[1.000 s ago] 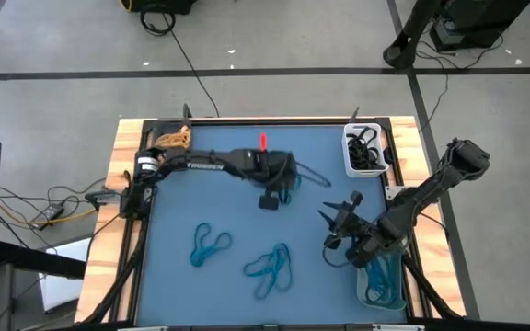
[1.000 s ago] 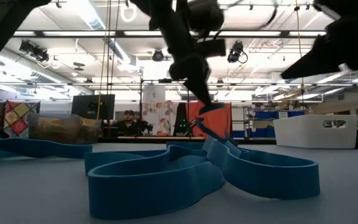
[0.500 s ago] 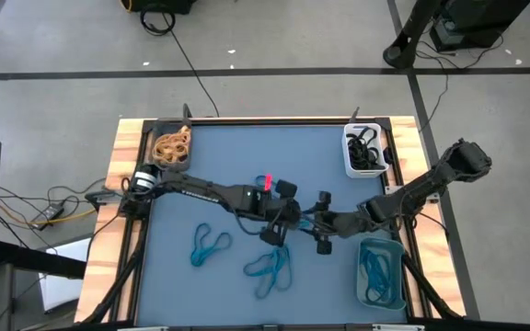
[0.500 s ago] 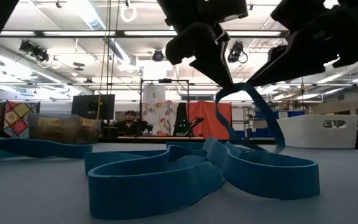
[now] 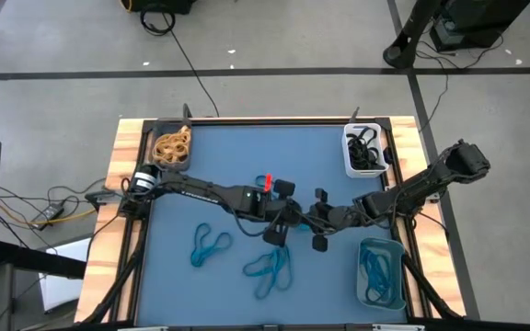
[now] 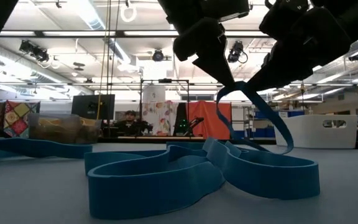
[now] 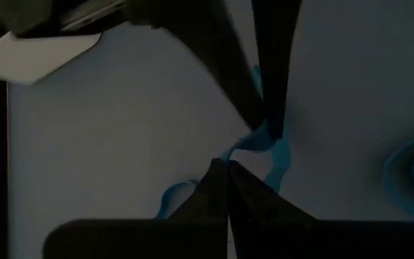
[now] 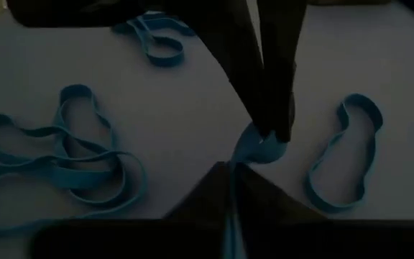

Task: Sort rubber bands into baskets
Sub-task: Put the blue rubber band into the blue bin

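Note:
A blue rubber band (image 6: 263,118) hangs above mid-table between both grippers, which meet tip to tip. My left gripper (image 5: 292,222) and my right gripper (image 5: 303,221) are both shut on it. More blue rubber bands (image 5: 210,244) (image 5: 270,267) lie flat on the mat nearer the front edge. The dark basket (image 5: 157,158) at the far left holds tan bands. At the far right, the white basket (image 5: 350,158) holds black ones. Blue bands fill the grey-teal basket (image 5: 396,250) at the near right. My left gripper pinches the band's upper end (image 7: 237,150) between its two fingertips, slanting down from the table's left. The band is lifted clear and hangs as a slack loop. My right gripper pinches the same upper end (image 8: 249,147) between its fingertips, right against the left fingers (image 8: 268,101), slanting down from the table's right. The loop (image 6: 278,140) droops below both.
The loose blue bands lie just in front of the two grippers. The wooden table frame (image 5: 118,156) borders the blue mat. Cables run over the floor beyond the far edge.
My left gripper has carried the blue band from the far middle toward the near edge, to mid-table. My right gripper has swung from beside the grey-teal basket toward the table's left, met the left gripper and shut on the band. The band still hangs clear.

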